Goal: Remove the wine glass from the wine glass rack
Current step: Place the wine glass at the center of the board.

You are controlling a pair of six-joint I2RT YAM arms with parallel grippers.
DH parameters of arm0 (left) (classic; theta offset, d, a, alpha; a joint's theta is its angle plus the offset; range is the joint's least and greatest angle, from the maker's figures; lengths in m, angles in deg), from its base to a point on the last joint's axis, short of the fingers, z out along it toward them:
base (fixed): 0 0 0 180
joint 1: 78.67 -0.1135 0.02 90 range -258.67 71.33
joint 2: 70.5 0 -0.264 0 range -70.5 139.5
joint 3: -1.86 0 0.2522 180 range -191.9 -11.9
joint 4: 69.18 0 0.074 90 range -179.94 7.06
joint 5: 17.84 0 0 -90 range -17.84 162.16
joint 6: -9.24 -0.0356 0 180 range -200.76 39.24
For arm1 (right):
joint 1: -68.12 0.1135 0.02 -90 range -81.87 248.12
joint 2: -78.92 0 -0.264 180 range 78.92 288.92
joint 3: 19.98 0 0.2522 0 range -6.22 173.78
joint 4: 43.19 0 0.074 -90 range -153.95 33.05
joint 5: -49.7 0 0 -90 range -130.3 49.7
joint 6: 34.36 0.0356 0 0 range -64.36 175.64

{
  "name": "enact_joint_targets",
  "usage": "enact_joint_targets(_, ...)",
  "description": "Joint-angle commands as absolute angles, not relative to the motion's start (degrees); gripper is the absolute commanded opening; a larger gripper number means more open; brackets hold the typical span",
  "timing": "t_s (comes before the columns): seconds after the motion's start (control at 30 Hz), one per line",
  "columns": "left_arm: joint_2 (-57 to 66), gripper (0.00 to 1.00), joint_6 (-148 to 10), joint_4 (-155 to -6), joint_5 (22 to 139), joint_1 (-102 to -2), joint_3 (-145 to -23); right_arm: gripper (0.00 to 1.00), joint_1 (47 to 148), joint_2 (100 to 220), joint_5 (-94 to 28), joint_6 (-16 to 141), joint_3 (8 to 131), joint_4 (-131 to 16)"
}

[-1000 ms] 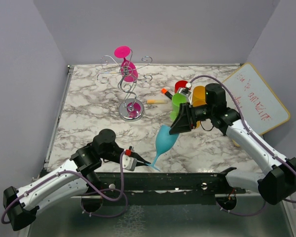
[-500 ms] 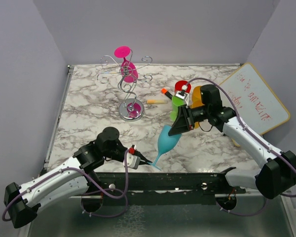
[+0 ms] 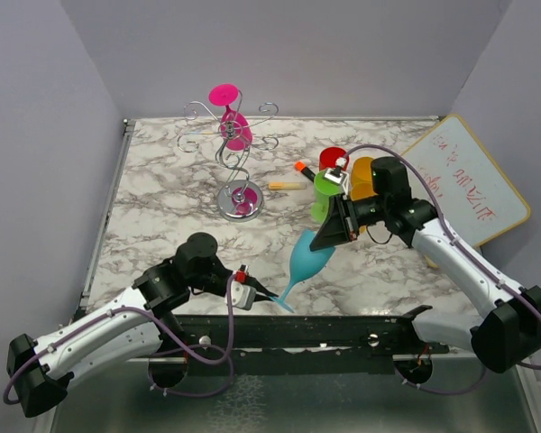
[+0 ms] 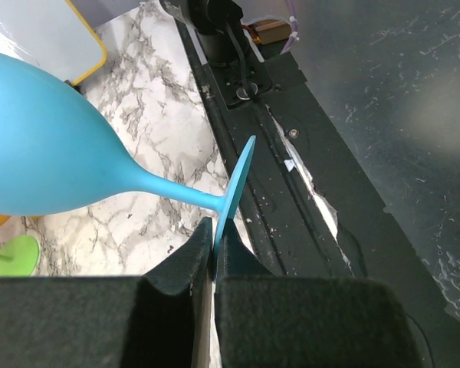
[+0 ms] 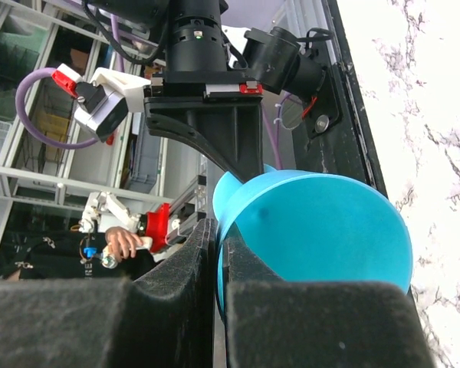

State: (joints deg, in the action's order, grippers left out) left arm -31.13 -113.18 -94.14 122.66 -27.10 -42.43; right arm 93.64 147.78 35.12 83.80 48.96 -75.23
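The marble table (image 3: 162, 207) spreads wide before me, with a whiteboard (image 3: 476, 185) leaning at its right edge. Its red handwriting is too small for me to read, and I see no brand or label anywhere. The wine glass rack (image 3: 229, 162) stands far back on the left, well apart from both my arms, and a pink wine glass (image 3: 237, 132) hangs on it foot up. The blue wine glass (image 3: 308, 256) is off the rack and in the air over the near middle of the table, between my two pincers. It lies tilted, its long axis running from the foot at the near left up to the bowl at the far right. My left pincer (image 3: 263, 295) is closed tight on the thin edge of the foot. My right pincer (image 3: 323, 236) has the bowl's rim between its fingers, which are drawn in to a narrow slit, and I judge that a grip. So the next move turns on that diagonal, with my right arm holding the heavy end. Green, red and orange cups (image 3: 328, 185) cluster just behind my right pincer. A marker (image 3: 287, 186) lies between them and the rack's base.
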Motion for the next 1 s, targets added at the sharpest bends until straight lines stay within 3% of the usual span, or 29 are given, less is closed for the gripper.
enact_joint_targets(0.0, -31.9, 0.07, -110.7, -92.0, 116.4, -27.2, -41.7, 0.01, 94.2, 145.2, 32.7, 85.5, 47.0, -73.3)
enact_joint_targets(0.2, -35.3, 0.39, -106.7, -87.7, 114.7, -27.2, -38.9, 0.01, 94.2, 144.0, 32.0, 91.4, 43.2, -65.2)
enact_joint_targets(0.33, -36.5, 0.49, -103.5, -87.5, 114.5, -27.2, -38.9, 0.01, 94.2, 144.0, 30.6, 90.1, 43.5, -66.6)
enact_joint_targets(0.67, -36.9, 0.54, -97.1, -87.5, 110.4, -27.2, -38.5, 0.01, 94.2, 144.6, 22.6, 85.8, 44.2, -73.6)
enact_joint_targets(0.97, -38.6, 0.57, -86.5, -87.7, 101.4, -27.3, -38.0, 0.01, 94.2, 141.0, 5.0, 81.5, 46.5, -80.9)
